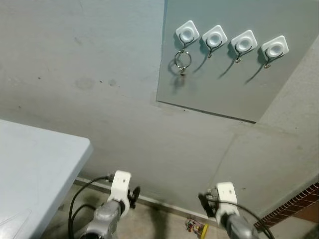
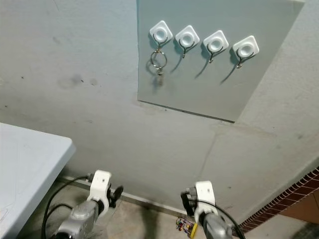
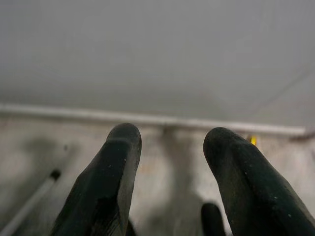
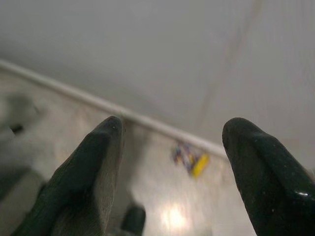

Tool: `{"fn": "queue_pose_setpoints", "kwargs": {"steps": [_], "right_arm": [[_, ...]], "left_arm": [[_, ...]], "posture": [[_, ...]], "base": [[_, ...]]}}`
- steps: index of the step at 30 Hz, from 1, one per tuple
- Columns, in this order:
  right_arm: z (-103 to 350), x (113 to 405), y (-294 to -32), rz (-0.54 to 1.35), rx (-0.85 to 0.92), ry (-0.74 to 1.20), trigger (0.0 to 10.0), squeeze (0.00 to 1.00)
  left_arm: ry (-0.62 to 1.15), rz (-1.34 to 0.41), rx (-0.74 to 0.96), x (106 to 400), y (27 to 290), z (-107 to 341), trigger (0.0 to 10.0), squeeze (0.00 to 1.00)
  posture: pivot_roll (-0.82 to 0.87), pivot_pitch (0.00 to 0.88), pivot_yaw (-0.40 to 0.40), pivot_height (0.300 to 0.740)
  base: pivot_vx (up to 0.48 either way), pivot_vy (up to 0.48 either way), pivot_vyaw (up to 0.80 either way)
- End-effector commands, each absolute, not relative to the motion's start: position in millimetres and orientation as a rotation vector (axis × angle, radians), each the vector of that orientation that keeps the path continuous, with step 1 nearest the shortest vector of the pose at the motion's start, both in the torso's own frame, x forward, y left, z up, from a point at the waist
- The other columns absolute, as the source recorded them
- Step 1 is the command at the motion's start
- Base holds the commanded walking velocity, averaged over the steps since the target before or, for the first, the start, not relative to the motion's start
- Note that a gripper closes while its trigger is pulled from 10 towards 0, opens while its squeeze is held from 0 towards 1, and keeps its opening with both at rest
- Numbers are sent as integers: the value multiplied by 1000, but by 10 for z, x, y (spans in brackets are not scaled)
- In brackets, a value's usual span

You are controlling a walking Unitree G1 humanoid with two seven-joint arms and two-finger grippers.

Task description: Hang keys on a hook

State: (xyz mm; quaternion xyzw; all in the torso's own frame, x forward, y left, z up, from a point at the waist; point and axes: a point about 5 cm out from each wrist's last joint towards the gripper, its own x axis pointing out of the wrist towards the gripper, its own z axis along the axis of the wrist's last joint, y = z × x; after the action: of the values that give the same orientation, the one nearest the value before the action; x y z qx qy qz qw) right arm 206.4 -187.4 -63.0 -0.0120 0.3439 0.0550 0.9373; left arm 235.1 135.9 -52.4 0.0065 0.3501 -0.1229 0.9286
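1. The left gripper (image 3: 170, 162) hangs low by the foot of the wall, its two black fingers (image 3: 110, 182) spread with clear floor between them and nothing held.
2. The right gripper (image 4: 172, 167) is lowered likewise, its fingers (image 4: 86, 177) parted wider and empty, pointing down at the floor where wall meets skirting.
3. In the head views, both silver arms sit at the bottom of the scene, the left arm (image 1: 112, 206) trailing a black cable (image 1: 79, 199), the right arm (image 1: 229, 209) just inward of a patch of brick (image 1: 294, 206).
4. A small yellow and multicoloured object (image 4: 189, 160) lies on the floor close to the skirting, between the two arms; what it is cannot be told.
5. A grey panel (image 1: 224, 94) is fixed to the wall above, carrying four white square hooks (image 1: 215, 38) in a single row.
6. One key ring (image 1: 182, 60) hangs from the hook furthest to the robot's left, with a small piece dangling below the ring; the other three hooks are bare.
7. The corner of one pale table (image 1: 35, 169) juts in at the robot's left, well apart from the panel.
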Motion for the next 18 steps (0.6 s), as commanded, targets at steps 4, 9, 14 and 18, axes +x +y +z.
{"fn": "queue_pose_setpoints", "kwargs": {"steps": [4,9,14,18], "right_arm": [[-820,1738,-1980,36,8,851,10000,0],[-959,1423,-2032,-9,1,976,10000,0],[-1014,1276,-2020,-11,-7,1021,10000,0],[-1023,1252,-2020,-15,-13,1031,10000,0]], "left_arm": [[850,-198,26,2075,1458,-722,10000,0],[908,-221,60,1895,1488,-819,10000,0],[963,-188,69,1733,1599,-895,10000,0],[986,-158,61,1637,1687,-931,10000,0]], "posture": [[-109,0,-28,740],[-105,0,-27,740],[-110,0,-22,740],[-110,0,-21,740]], "base": [[0,0,0],[0,0,0],[0,0,0],[0,0,200]]}}
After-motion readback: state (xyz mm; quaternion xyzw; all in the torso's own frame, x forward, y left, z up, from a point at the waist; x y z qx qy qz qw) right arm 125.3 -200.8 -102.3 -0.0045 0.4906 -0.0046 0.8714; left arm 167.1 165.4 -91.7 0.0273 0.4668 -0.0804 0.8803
